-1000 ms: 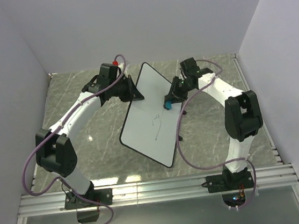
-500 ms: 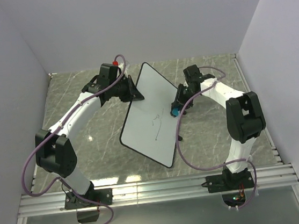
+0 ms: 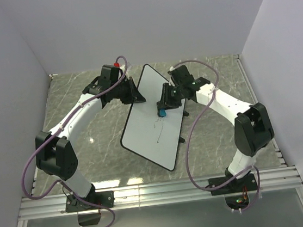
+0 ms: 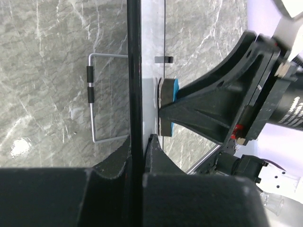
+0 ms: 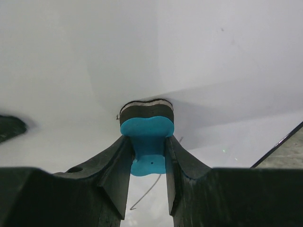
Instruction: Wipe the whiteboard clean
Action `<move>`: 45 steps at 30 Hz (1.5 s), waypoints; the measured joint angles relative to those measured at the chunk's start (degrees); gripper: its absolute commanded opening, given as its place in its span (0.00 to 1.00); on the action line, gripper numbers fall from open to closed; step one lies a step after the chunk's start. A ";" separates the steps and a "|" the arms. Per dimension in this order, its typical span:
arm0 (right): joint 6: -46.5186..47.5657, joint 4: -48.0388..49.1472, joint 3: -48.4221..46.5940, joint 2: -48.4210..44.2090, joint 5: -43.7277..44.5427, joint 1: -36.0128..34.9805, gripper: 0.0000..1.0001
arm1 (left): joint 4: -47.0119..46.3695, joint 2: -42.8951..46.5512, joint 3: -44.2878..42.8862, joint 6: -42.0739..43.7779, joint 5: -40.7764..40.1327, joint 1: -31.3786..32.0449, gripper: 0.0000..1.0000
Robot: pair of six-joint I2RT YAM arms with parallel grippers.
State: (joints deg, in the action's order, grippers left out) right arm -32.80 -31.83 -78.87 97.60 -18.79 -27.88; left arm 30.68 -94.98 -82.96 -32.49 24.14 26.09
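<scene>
Directly under the right tool [image 3: 163,106], the whiteboard [image 3: 146,141] is held at a slant above the marbled bench [image 3: 89,145]. This tool grips a blue eraser [image 5: 147,126] between its fingers, felt side pressed to the white face. Thin black scribbles [image 3: 158,127] sit just nearer than that tool. The left tool [image 4: 140,142] is clenched on the board's black rim, at its far-left edge.

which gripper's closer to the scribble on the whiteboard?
Right. The right gripper holds the blue eraser against the whiteboard right beside the scribble. The left gripper is shut on its left rim, farther from the marks.
</scene>
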 measured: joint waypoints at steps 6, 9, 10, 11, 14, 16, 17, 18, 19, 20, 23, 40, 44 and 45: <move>-0.48 5.29 8.44 -4.00 -0.48 0.11 0.00 | -0.04 0.17 0.31 0.09 0.09 -0.02 0.00; -0.72 5.84 11.72 -5.73 -0.09 0.11 0.00 | -0.22 0.28 0.42 0.09 0.39 -0.02 0.00; -0.81 5.84 12.66 -6.19 0.07 0.07 0.00 | -0.26 0.28 0.42 0.09 0.46 -0.02 0.00; -0.83 5.57 13.60 -6.69 0.35 -0.04 0.00 | -0.28 0.28 0.42 0.09 0.48 -0.02 0.00; -0.70 4.61 14.36 -7.56 1.97 -1.01 0.00 | -0.42 0.31 0.46 0.09 0.81 -0.02 0.00; -0.11 3.85 14.25 -8.11 3.54 -2.25 0.00 | -0.42 0.35 0.50 0.13 1.05 -0.02 0.00; 0.35 3.13 14.14 -8.44 4.20 -3.06 0.00 | -0.42 0.39 0.55 0.13 1.11 -0.02 0.00; 0.81 2.40 13.88 -8.63 4.68 -3.91 0.00 | -0.44 0.39 0.57 0.15 1.20 -0.02 0.00; 1.27 1.46 13.44 -8.85 5.01 -4.98 0.00 | -0.44 0.39 0.57 0.15 1.22 -0.02 0.00; 1.70 0.74 13.03 -9.05 5.29 -6.03 0.00 | -0.44 0.39 0.57 0.20 1.27 -0.02 0.00; 2.73 -1.29 11.41 -9.75 5.66 -9.51 0.00 | -0.46 0.39 0.55 0.33 1.33 -0.02 0.00; 2.58 0.28 11.32 -12.37 5.25 -13.44 0.00 | -1.03 0.13 0.33 0.42 1.81 0.09 0.00; 1.33 0.87 12.66 -11.08 7.23 -8.55 0.00 | -0.92 -0.17 -0.11 0.48 2.05 0.11 0.00; 1.09 0.85 12.72 -10.45 7.72 -7.41 0.00 | -0.85 -0.22 -0.15 0.50 2.05 0.11 0.00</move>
State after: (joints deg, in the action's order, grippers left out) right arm -31.70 -30.98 -66.15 87.15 -11.07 -35.29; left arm 29.82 -95.20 -83.11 -31.99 26.20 26.20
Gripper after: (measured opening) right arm 0.372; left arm 0.081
